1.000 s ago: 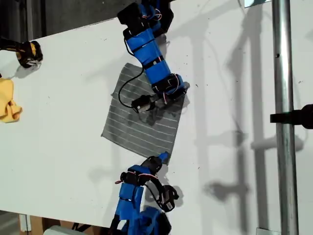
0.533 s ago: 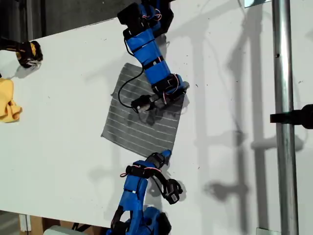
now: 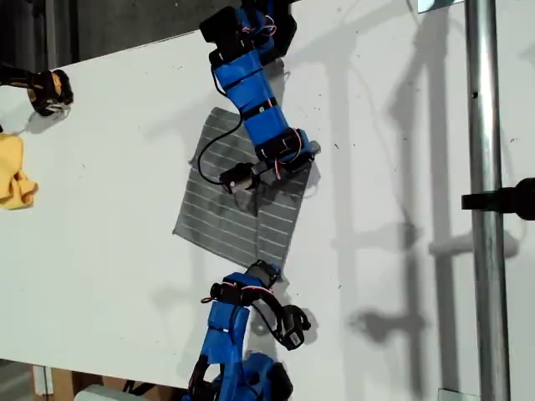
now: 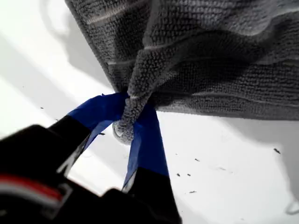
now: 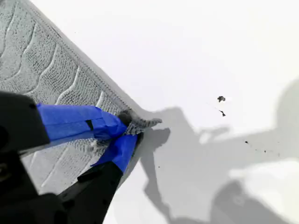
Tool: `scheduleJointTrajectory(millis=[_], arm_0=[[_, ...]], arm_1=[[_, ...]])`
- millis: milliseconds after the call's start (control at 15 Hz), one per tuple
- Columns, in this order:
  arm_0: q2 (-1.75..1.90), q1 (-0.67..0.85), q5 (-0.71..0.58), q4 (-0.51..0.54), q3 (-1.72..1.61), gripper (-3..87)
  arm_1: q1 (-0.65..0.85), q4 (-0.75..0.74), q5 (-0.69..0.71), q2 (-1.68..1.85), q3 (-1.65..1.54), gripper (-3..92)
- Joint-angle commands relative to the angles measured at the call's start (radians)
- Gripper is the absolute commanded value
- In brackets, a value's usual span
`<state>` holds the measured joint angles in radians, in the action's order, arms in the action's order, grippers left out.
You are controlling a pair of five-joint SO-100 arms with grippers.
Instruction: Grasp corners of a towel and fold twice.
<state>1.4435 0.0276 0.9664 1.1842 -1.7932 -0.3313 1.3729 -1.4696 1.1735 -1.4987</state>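
Towel (image 3: 238, 205) corners pinched by both tools; white table (image 3: 117, 167) open around.

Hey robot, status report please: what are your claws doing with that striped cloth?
My first gripper shut on a towel corner, lifted. My second gripper shut on another corner, low at the table. First fold begun. Nothing in the way; yellow cloth far off.

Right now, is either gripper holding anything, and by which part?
Both hold the towel, each by a corner: my first gripper has its corner bunched in the jaws, my second gripper pinches a tip.
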Motion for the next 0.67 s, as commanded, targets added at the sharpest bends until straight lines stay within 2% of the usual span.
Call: scheduleJointTrajectory(millis=[0, 267, 600], arm_0=[[0.169, -0.023, -0.014, 0.031, 0.028, -2.6], [0.382, -0.06, -0.035, 0.023, -0.015, -2.6], [0.65, -0.063, -0.014, -0.095, -0.245, -2.6]], arm_1=[[-0.017, 0.057, 0.018, 0.123, 0.074, -0.1], [-0.078, 0.091, 0.043, 0.215, 0.167, -0.1], [-0.098, 0.107, 0.074, 0.23, 0.242, -0.1]])
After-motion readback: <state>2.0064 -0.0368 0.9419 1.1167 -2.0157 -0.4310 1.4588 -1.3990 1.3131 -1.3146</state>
